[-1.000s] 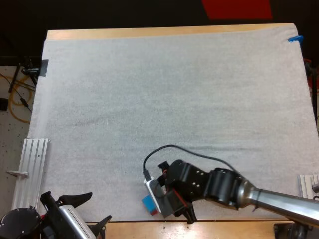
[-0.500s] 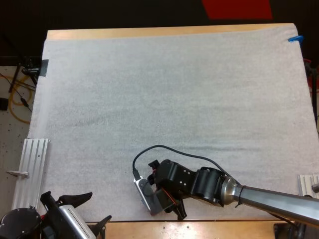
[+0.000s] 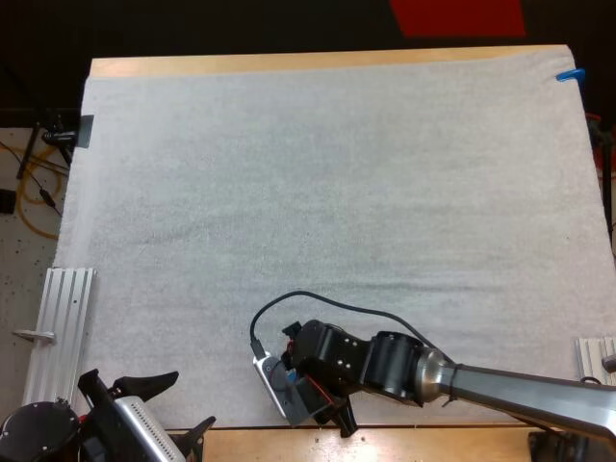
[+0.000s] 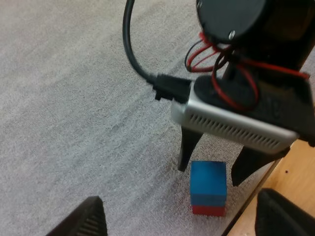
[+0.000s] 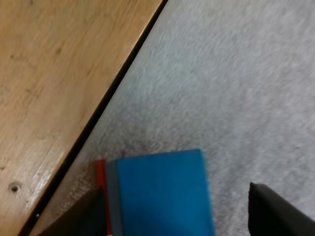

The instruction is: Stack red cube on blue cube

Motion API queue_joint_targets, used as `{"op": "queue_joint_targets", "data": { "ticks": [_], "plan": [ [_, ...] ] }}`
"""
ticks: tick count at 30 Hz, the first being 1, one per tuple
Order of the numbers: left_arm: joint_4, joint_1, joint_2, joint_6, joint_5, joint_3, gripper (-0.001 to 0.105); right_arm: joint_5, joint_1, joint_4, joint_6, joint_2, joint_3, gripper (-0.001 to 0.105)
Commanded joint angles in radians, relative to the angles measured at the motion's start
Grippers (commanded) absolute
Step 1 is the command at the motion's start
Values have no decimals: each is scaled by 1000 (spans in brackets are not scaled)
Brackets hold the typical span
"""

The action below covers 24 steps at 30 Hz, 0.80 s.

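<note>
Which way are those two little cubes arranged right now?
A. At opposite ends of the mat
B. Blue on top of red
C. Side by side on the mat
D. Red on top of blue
B: the left wrist view shows the blue cube resting on top of the red cube, near the edge of the mat.

Red cube (image 4: 207, 210): mostly covered by blue cube (image 5: 157, 191) resting on it, between right end effector (image 4: 210, 176) fingers; thin lower edge visible.
</note>
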Motion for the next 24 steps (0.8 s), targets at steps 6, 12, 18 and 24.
{"op": "queue_joint_targets", "data": {
  "ticks": [6,12,18,24],
  "plan": [
    [27,-3,2,16,8,2,63,5,0,-6,-1,38,-9,59],
    [27,-3,2,19,8,2,63,5,0,-14,26,36,-9,50],
    [27,-3,2,21,8,4,63,32,0,-22,52,36,-9,27],
    [27,-3,2,21,8,4,63,82,0,-21,108,34,-57,27]
  ]
}}
